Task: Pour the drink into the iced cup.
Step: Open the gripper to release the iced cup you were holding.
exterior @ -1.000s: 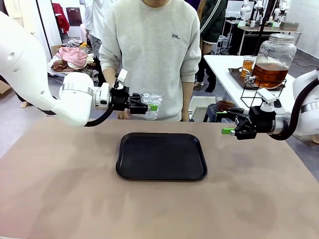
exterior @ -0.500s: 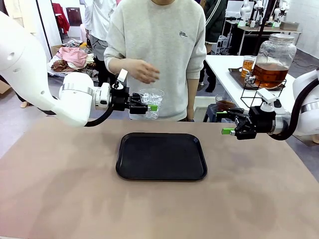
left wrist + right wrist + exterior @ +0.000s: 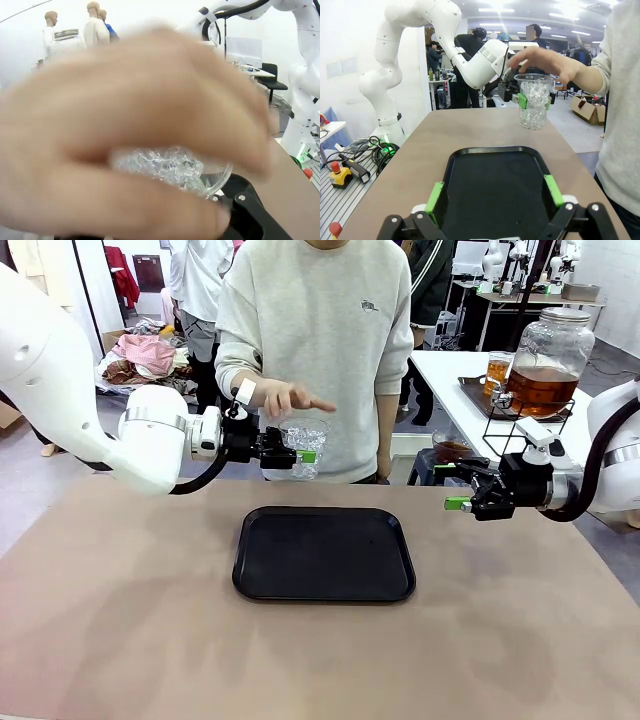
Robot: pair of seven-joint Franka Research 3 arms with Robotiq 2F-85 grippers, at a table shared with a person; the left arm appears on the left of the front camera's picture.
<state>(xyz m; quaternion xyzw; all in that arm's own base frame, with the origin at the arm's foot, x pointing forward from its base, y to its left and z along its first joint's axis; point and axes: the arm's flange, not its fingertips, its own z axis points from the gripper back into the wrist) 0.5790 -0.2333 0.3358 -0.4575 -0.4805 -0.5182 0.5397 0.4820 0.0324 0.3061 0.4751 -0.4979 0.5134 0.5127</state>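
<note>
Up at the far left of the table, the left gripper (image 3: 297,456) is clamped on a clear plastic cup (image 3: 303,447) packed with ice, holding it upright in the air above the far edge of the table, just beyond the black tray (image 3: 324,553). From the right wrist view the cup (image 3: 533,101) shows ice cubes heaped nearly to its rim, with a green pad pressed to each side. The person's hand (image 3: 290,397) hangs right over the cup's mouth, fingers spread and one pointing toward the right; in the left wrist view this hand (image 3: 130,125) looms as a large blur across the cup's rim (image 3: 172,167), and whether it touches the rim cannot be told.

The tray lies flat in the middle of the table with nothing on it. The right gripper (image 3: 452,486) hovers above the table's far right corner, its jaws spread wide and holding nothing; in its own wrist view the two green-padded fingers (image 3: 436,196) stand apart on either side of the tray (image 3: 495,185).

The drink, an amber-brown liquid, fills the lower part of a big glass jar (image 3: 548,362) with a lid, set on a wire stand on the white side table at the far right, well apart from the cup. A smaller glass of the same amber liquid (image 3: 497,372) stands just left of the jar
</note>
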